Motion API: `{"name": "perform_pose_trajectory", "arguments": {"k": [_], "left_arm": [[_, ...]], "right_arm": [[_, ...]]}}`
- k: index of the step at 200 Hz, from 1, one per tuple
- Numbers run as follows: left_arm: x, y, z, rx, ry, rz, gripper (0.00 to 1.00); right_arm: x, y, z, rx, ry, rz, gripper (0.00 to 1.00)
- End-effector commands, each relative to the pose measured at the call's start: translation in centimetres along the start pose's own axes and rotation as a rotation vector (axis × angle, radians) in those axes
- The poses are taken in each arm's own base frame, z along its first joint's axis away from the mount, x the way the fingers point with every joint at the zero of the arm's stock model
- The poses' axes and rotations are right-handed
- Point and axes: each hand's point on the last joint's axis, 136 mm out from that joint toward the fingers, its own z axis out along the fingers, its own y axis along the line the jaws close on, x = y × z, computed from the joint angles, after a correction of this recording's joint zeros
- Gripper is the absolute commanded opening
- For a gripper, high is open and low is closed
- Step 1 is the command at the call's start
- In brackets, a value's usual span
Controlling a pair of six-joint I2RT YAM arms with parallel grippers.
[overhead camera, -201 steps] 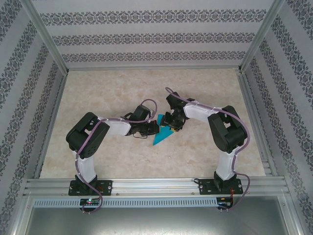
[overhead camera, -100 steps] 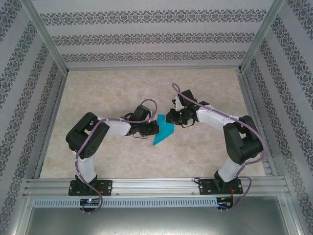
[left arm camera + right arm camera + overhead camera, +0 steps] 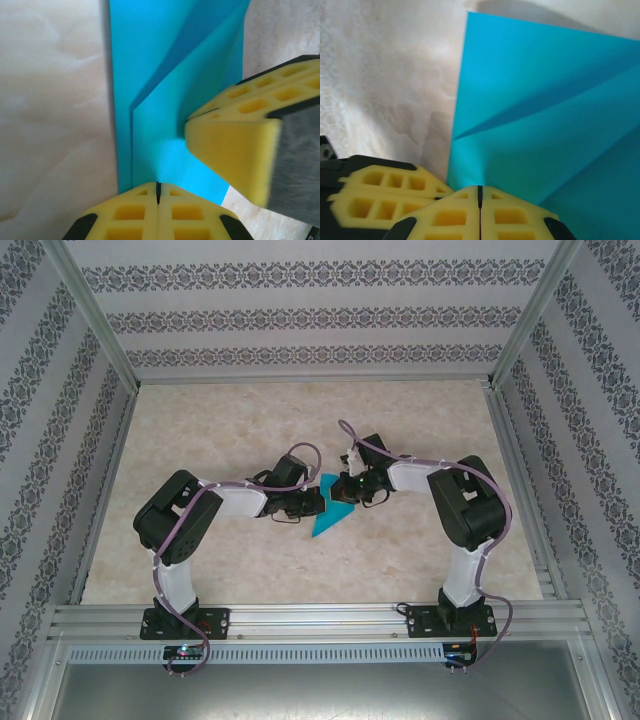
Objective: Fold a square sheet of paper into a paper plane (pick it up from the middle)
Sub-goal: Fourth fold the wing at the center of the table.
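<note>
I see my left jaws clenched on the folded teal paper point(image 3: 328, 516) at mid-desk point(image 3: 230, 420), and my right jaws shut over its upper face, pads together.

left arm point(image 3: 182, 525) and right arm point(image 3: 462, 510) pretty much twins, chunky black joints, white shells, lilac cables point(image 3: 300, 447), yellow grid-holed foam finger pads point(image 3: 232, 150)

Paper plane point(image 3: 329, 518): teal, part-folded, layered diagonal creases, pointed near end, mid-table.
</note>
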Motion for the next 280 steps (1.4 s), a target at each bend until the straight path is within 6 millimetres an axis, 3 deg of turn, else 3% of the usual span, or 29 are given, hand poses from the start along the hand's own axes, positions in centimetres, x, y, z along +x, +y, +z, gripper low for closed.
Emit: {"name": "perform_pose_trajectory", "arguments": {"k": [1, 41, 87, 102, 184, 208, 251, 280], "left_arm": [[3.6, 5.7, -0.4, -0.195, 0.114, -0.069, 0.0], [2.8, 4.5, -0.8, -0.154, 0.107, -0.031, 0.0], [-1.2, -0.5, -3.3, -0.041, -0.02, 0.036, 0.04], [-2.0, -1.3, -4.0, -0.029, -0.056, 0.039, 0.05], [-1.3, -2.2, -2.6, 0.055, -0.018, 0.013, 0.04], [-0.8, -1.2, -2.1, 0.018, -0.005, -0.006, 0.04], [-1.9, -1.6, -3.9, 0.019, -0.091, -0.014, 0.08], [-2.3, -0.2, -4.6, -0.026, -0.121, -0.07, 0.2]], "right_arm": [[0.4, -0.5, 0.9, 0.009, 0.031, -0.031, 0.07], [1.1, -1.6, 1.7, 0.048, 0.053, -0.005, 0.07], [1.9, -2.9, 2.0, 0.112, 0.063, 0.021, 0.06], [2.0, -3.0, 2.1, 0.118, 0.068, 0.021, 0.06], [2.2, -3.2, 2.6, 0.137, 0.082, 0.017, 0.06], [2.0, -2.8, 2.5, 0.122, 0.075, 0.015, 0.07], [1.5, -1.9, 2.1, 0.097, 0.062, 0.008, 0.09], [1.5, -1.6, 2.0, 0.083, 0.062, 0.007, 0.1]]}}
